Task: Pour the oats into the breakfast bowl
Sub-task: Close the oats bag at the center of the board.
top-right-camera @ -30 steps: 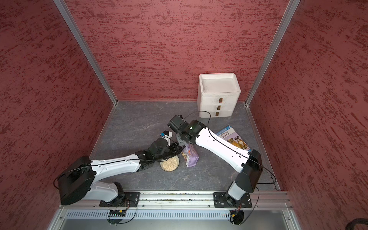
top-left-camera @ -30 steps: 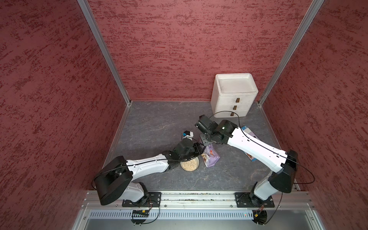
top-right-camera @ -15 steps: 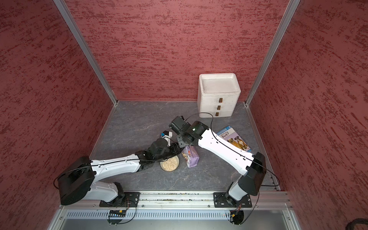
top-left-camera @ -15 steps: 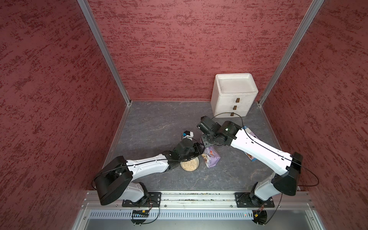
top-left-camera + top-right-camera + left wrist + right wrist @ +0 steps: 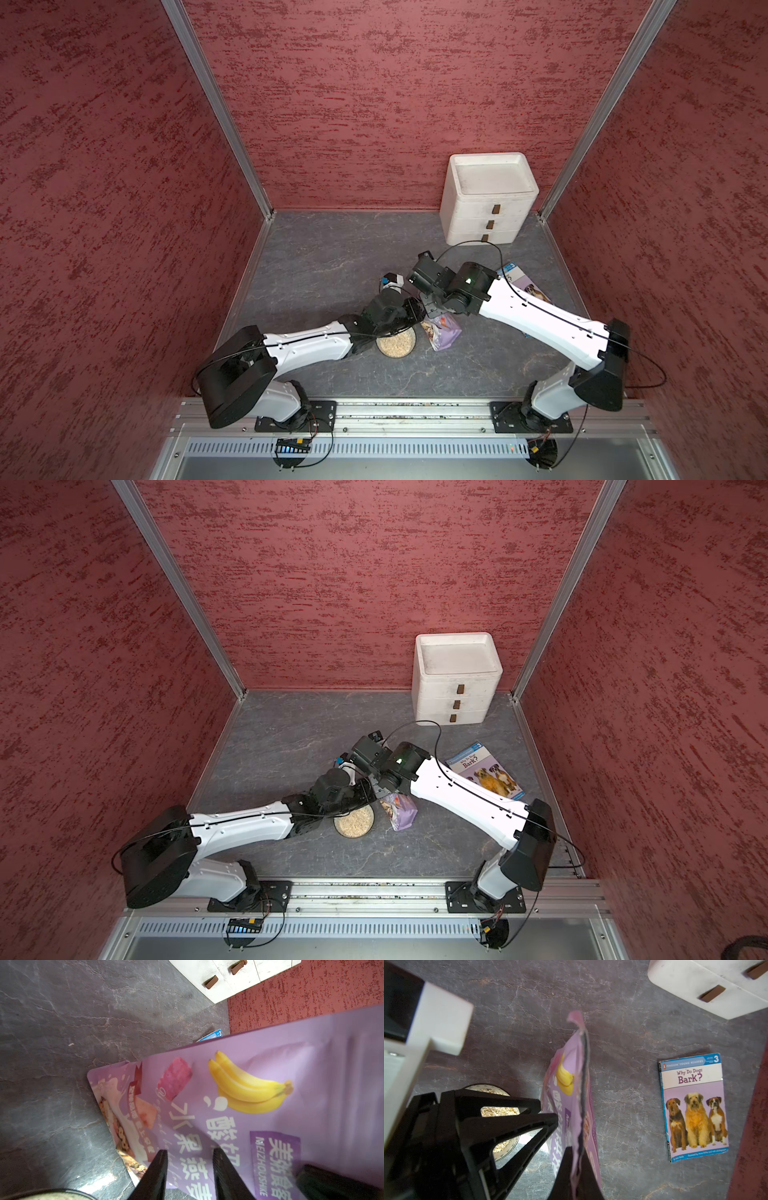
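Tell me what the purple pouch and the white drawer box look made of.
Purple pouch: thin printed plastic or foil film with a soft sheen; its top edge crinkles and flops. White drawer box: matte, scuffed, with thick rounded walls. Perhaps moulded plastic or plaster, but I cannot tell which.

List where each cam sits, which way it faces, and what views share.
Top views: above the front rail, facing down and back; left arm, right arm, bowl, pouch, book, drawers.
Left wrist: on the left arm, facing the pouch front past its left hand.
Right wrist: on the right arm, facing down past its right hand on the pouch; left hand shows too.
Shared: all show the pouch.
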